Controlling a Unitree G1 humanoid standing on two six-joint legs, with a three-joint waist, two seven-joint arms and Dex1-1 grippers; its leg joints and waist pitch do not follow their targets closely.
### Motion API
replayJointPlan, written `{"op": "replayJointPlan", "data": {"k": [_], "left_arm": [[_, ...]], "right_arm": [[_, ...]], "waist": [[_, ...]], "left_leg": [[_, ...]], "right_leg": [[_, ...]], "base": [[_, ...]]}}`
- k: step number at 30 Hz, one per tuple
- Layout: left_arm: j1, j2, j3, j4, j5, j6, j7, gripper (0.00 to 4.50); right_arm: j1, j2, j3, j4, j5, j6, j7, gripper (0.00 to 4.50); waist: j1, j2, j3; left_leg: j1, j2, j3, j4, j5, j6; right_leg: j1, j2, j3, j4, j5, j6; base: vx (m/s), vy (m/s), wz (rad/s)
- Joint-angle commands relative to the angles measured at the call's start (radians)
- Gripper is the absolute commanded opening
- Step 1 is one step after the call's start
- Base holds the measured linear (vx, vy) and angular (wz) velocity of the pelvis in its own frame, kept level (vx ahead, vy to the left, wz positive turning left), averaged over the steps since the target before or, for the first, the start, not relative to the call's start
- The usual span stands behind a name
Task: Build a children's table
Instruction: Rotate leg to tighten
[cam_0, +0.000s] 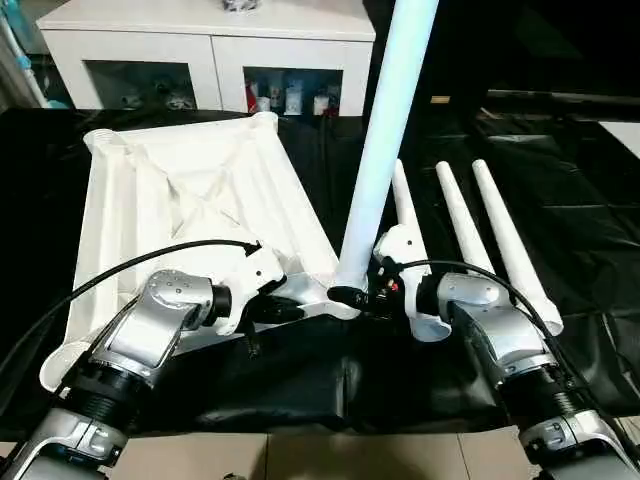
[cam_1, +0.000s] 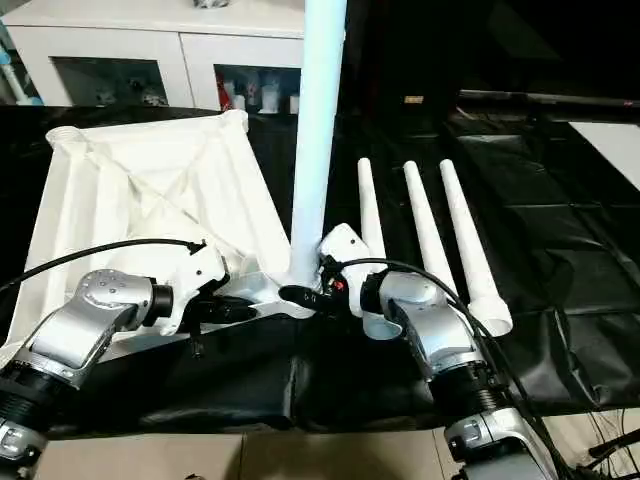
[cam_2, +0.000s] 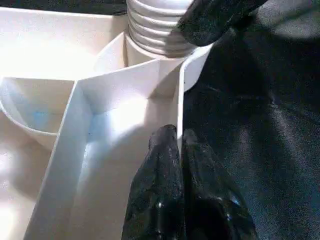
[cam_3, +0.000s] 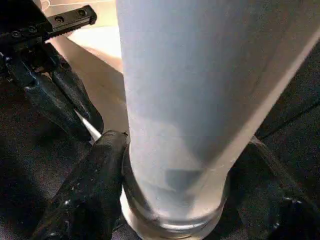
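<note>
Silver forearms (cam_0: 160, 325), black cables, black-fingered tools (cam_2: 185, 190).

The white table top (cam_0: 190, 215) lies upside down on the black sheet (cam_0: 560, 200), so its ribs and big X show. One long white leg (cam_0: 385, 150) stands up in the round socket (cam_2: 165, 47) at the top's near corner, leaning a little. Its ringed end (cam_2: 157, 27) sits in that socket. Three more white legs (cam_0: 465, 235) lie flat side by side, just beside the standing leg, on the side away from the table top.
</note>
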Motion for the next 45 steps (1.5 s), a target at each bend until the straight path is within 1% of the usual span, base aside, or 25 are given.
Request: {"op": "replayJointPlan", "data": {"k": [1,8,9,11,13,14,16,17,19,20,21,23,24,25,27,28,32,34,37,38,39,40,42,43,45], "left_arm": [[0.006,-0.016,-0.026,-0.022,-0.026,0.004,-0.04,0.0],[-0.009,-0.037,-0.018,0.005,-0.008,0.017,0.013,0.0],[-0.013,-0.043,-0.017,0.013,-0.004,0.024,0.025,0.0],[-0.033,-0.067,-0.011,0.053,0.016,0.04,0.08,0.0],[-0.057,-0.1,-0.001,0.096,0.035,0.058,0.15,0.0],[-0.08,-0.136,0.019,0.136,0.039,0.089,0.216,0.0],[-0.118,-0.191,0.054,0.2,0.045,0.134,0.326,0.0],[-0.118,-0.191,0.054,0.2,0.045,0.134,0.326,0.0],[-0.158,-0.253,0.074,0.278,0.059,0.134,0.436,0.0],[-0.162,-0.261,0.078,0.288,0.06,0.132,0.45,0.0],[-0.189,-0.306,0.089,0.347,0.068,0.115,0.522,0.0],[-0.203,-0.33,0.1,0.375,0.067,0.104,0.563,0.0],[-0.215,-0.349,0.106,0.396,0.069,0.095,0.59,0.0],[-0.223,-0.36,0.111,0.408,0.07,0.088,0.607,0.0],[-0.231,-0.373,0.107,0.409,0.073,0.092,0.615,0.0],[-0.232,-0.375,0.106,0.408,0.073,0.094,0.616,0.0],[-0.228,-0.371,0.096,0.399,0.074,0.094,0.593,0.0],[-0.222,-0.363,0.091,0.392,0.075,0.092,0.578,0.0],[-0.209,-0.341,0.077,0.38,0.078,0.08,0.537,0.0],[-0.207,-0.34,0.079,0.379,0.077,0.084,0.535,0.0],[-0.199,-0.33,0.074,0.367,0.077,0.095,0.518,0.0],[-0.194,-0.322,0.07,0.359,0.078,0.102,0.506,0.0],[-0.184,-0.31,0.065,0.347,0.078,0.104,0.488,0.0],[-0.163,-0.286,0.053,0.313,0.074,0.09,0.442,0.0],[-0.143,-0.264,0.042,0.28,0.07,0.084,0.404,0.0]], "right_arm": [[0.013,0.008,0.014,0.025,0.009,0.034,-0.013,2.62],[0.0,0.039,-0.004,0.057,-0.034,0.026,-0.118,2.62],[-0.002,0.045,-0.008,0.063,-0.036,0.025,-0.132,2.61],[-0.015,0.077,-0.032,0.096,-0.04,0.038,-0.209,2.61],[-0.031,0.115,-0.052,0.132,-0.049,0.047,-0.297,2.61],[-0.046,0.151,-0.065,0.165,-0.061,0.048,-0.378,2.61],[-0.075,0.203,-0.083,0.223,-0.08,0.059,-0.505,2.61],[-0.075,0.203,-0.083,0.223,-0.08,0.059,-0.505,2.61],[-0.124,0.264,-0.1,0.316,-0.086,0.056,-0.629,2.61],[-0.131,0.271,-0.104,0.328,-0.085,0.055,-0.643,2.61],[-0.174,0.314,-0.135,0.4,-0.065,0.046,-0.713,2.61],[-0.196,0.332,-0.151,0.435,-0.06,0.038,-0.75,2.61],[-0.213,0.349,-0.168,0.462,-0.052,0.029,-0.77,2.61],[-0.224,0.361,-0.18,0.477,-0.045,0.021,-0.778,2.61],[-0.241,0.381,-0.177,0.498,-0.047,0.001,-0.77,2.61],[-0.242,0.383,-0.176,0.501,-0.048,-0.001,-0.768,2.61],[-0.257,0.407,-0.167,0.526,-0.05,-0.029,-0.724,2.61],[-0.26,0.412,-0.178,0.53,-0.037,-0.045,-0.706,3.17],[-0.266,0.404,-0.193,0.531,-0.024,-0.064,-0.658,3.4],[-0.267,0.402,-0.193,0.533,-0.026,-0.068,-0.655,3.52],[-0.264,0.393,-0.184,0.523,-0.032,-0.081,-0.641,3.66],[-0.262,0.385,-0.178,0.515,-0.036,-0.09,-0.631,3.75],[-0.256,0.373,-0.168,0.499,-0.042,-0.094,-0.613,3.8],[-0.233,0.336,-0.137,0.446,-0.052,-0.089,-0.556,3.8],[-0.209,0.302,-0.113,0.396,-0.067,-0.095,-0.511,3.8]], "waist": [[0.001,0.007,-0.061],[-0.005,0.008,-0.059],[-0.009,0.009,-0.056],[-0.012,0.009,-0.055],[-0.018,0.009,-0.048],[-0.019,0.009,-0.048],[-0.024,0.009,-0.047],[-0.024,0.01,-0.05],[-0.026,0.01,-0.05],[-0.027,0.009,-0.051],[-0.029,0.007,-0.052],[-0.027,0.008,-0.052],[-0.024,0.003,-0.051],[-0.022,0.006,-0.052],[-0.02,0.001,-0.053],[-0.019,0.002,-0.053],[-0.02,0.002,-0.05],[-0.02,0.003,-0.05],[-0.024,0.002,-0.049],[-0.032,0.002,-0.048],[-0.033,0.006,-0.048],[-0.034,0.003,-0.046],[-0.036,0.002,-0.049],[-0.037,0.002,-0.049],[-0.039,0.001,-0.048]], "left_leg": [[0.019,0.005,0.009,-0.059,-0.214,0.033],[0.017,0.004,0.007,-0.061,-0.231,0.019],[0.019,0.004,0.006,-0.065,-0.27,0.005],[0.021,0.004,0.006,-0.066,-0.292,-0.003],[0.022,0.002,0.004,-0.07,-0.346,-0.022],[0.026,0.002,0.002,-0.072,-0.378,-0.035],[0.028,0.0,0.001,-0.071,-0.399,-0.044],[0.029,-0.002,-0.001,-0.071,-0.398,-0.049],[0.025,-0.002,-0.002,-0.072,-0.399,-0.048],[0.029,-0.004,-0.001,-0.071,-0.407,-0.048],[0.028,-0.004,-0.001,-0.07,-0.409,-0.046],[0.03,-0.005,-0.002,-0.07,-0.415,-0.044],[0.029,-0.004,0.001,-0.07,-0.416,-0.033],[0.028,-0.004,-0.001,-0.071,-0.409,-0.032],[0.022,-0.003,-0.001,-0.073,-0.386,-0.022],[0.021,-0.002,0.0,-0.072,-0.38,-0.02],[0.021,-0.003,0.001,-0.074,-0.391,-0.014],[0.023,-0.003,0.0,-0.074,-0.408,-0.015],[0.019,-0.004,-0.002,-0.077,-0.42,-0.008],[0.009,-0.004,-0.006,-0.081,-0.414,-0.012],[0.008,-0.003,-0.009,-0.083,-0.412,-0.018],[0.013,-0.003,-0.007,-0.081,-0.432,-0.02],[0.018,-0.002,-0.006,-0.079,-0.439,-0.018],[0.017,-0.002,-0.006,-0.079,-0.437,-0.015],[0.012,0.0,-0.005,-0.081,-0.423,-0.005]], "right_leg": [[0.051,-0.017,0.012,-0.056,-0.036,-0.247],[0.05,-0.018,0.012,-0.058,-0.062,-0.241],[0.047,-0.018,0.012,-0.064,-0.12,-0.233],[0.045,-0.019,0.013,-0.068,-0.158,-0.224],[0.039,-0.02,0.013,-0.076,-0.254,-0.206],[0.038,-0.021,0.013,-0.082,-0.312,-0.186],[0.032,-0.021,0.014,-0.087,-0.35,-0.173],[0.032,-0.021,0.013,-0.089,-0.356,-0.167],[0.032,-0.019,0.012,-0.089,-0.345,-0.163],[0.029,-0.02,0.012,-0.091,-0.351,-0.162],[0.029,-0.019,0.012,-0.092,-0.348,-0.157],[0.028,-0.019,0.011,-0.093,-0.352,-0.154],[0.027,-0.019,0.012,-0.097,-0.344,-0.148],[0.029,-0.02,0.011,-0.094,-0.336,-0.148],[0.034,-0.019,0.01,-0.091,-0.297,-0.152],[0.035,-0.021,0.01,-0.09,-0.289,-0.153],[0.033,-0.021,0.009,-0.093,-0.316,-0.147],[0.03,-0.022,0.009,-0.097,-0.347,-0.139],[0.031,-0.021,0.009,-0.099,-0.365,-0.13],[0.039,-0.022,0.005,-0.096,-0.375,-0.125],[0.038,-0.022,0.003,-0.097,-0.389,-0.121],[0.031,-0.022,0.004,-0.102,-0.413,-0.12],[0.029,-0.024,0.007,-0.103,-0.411,-0.128],[0.029,-0.023,0.007,-0.103,-0.403,-0.132],[0.032,-0.022,0.008,-0.1,-0.367,-0.141]], "base": [[0.0,0.0,0.0],[0.0,0.0,0.0],[0.0,0.0,0.0],[0.0,0.0,0.0],[0.0,0.0,0.0],[0.0,0.0,0.0],[0.0,0.0,0.0],[0.0,0.0,0.0],[0.0,0.0,0.0],[0.0,0.0,0.0],[0.0,0.0,0.0],[0.0,0.0,0.0],[0.0,0.0,0.0],[0.0,0.0,0.0],[0.0,0.0,0.0],[0.0,0.0,0.0],[0.0,0.0,0.0],[0.0,0.0,0.0],[0.0,0.0,0.0],[0.0,0.0,0.0],[0.0,0.0,0.0],[0.0,0.0,0.0],[0.0,0.0,0.0],[0.0,0.0,0.0],[0.0,0.0,0.0]]}}
